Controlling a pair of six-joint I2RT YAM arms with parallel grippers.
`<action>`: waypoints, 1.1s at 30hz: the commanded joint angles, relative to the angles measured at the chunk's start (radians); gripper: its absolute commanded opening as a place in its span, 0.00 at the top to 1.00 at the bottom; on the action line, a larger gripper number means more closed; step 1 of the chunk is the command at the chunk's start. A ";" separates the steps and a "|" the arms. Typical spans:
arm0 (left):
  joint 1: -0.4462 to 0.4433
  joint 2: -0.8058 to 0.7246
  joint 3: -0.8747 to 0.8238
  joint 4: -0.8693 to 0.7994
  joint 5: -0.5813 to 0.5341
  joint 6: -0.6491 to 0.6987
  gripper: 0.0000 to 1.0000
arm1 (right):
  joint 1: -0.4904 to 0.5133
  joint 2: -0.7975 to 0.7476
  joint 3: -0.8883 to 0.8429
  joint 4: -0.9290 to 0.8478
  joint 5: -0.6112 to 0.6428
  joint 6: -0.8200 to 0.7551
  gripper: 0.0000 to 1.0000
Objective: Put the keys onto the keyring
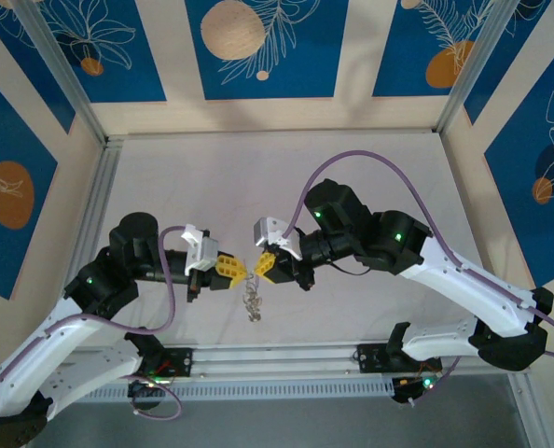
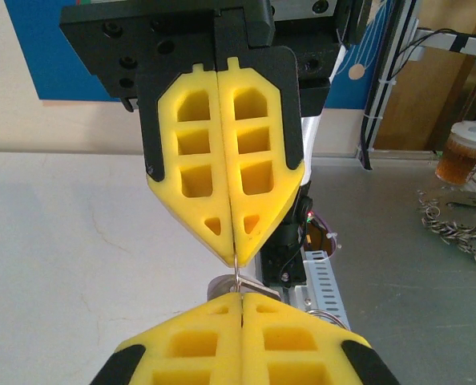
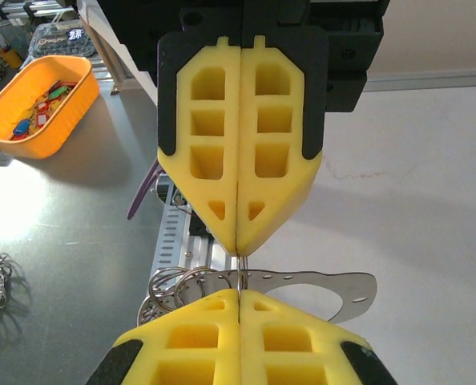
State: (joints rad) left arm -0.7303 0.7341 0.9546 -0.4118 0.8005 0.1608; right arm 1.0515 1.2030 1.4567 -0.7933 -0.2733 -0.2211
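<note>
Top external: left gripper (image 1: 228, 268), right gripper (image 1: 266, 266) pinching one keyring (image 1: 252, 299).

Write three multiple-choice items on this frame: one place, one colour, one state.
1. Which way does the chain trail from the meeting fingertips in the top view?
A. toward the arm bases
B. toward the far wall
C. off the left edge

2. What colour is the tub in the right wrist view?
A. blue
B. orange
C. green

3. How do the jaws of the left gripper and right gripper stand?
A. both open
B. left open, right shut
C. both shut

Answers:
1 A: the chain runs from the tips toward the bases.
2 B: its wall is plainly orange.
3 C: each yellow finger pair meets with no gap and pinches the thin wire of the keyring.
</note>
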 commanded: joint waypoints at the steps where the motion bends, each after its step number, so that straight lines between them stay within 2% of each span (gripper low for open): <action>1: 0.007 -0.018 0.019 0.031 0.016 0.011 1.00 | 0.005 0.000 -0.017 0.004 -0.030 -0.009 1.00; 21: 0.008 -0.019 0.019 0.038 0.013 0.005 1.00 | 0.005 0.003 -0.033 0.019 -0.020 -0.024 1.00; 33: 0.009 -0.011 0.019 0.047 0.005 -0.003 1.00 | -0.006 -0.053 -0.077 0.054 0.000 -0.023 1.00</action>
State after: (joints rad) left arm -0.7303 0.7341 0.9546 -0.4046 0.8001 0.1596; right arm 1.0512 1.1812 1.3838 -0.7609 -0.2653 -0.2363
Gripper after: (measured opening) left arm 0.046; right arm 0.048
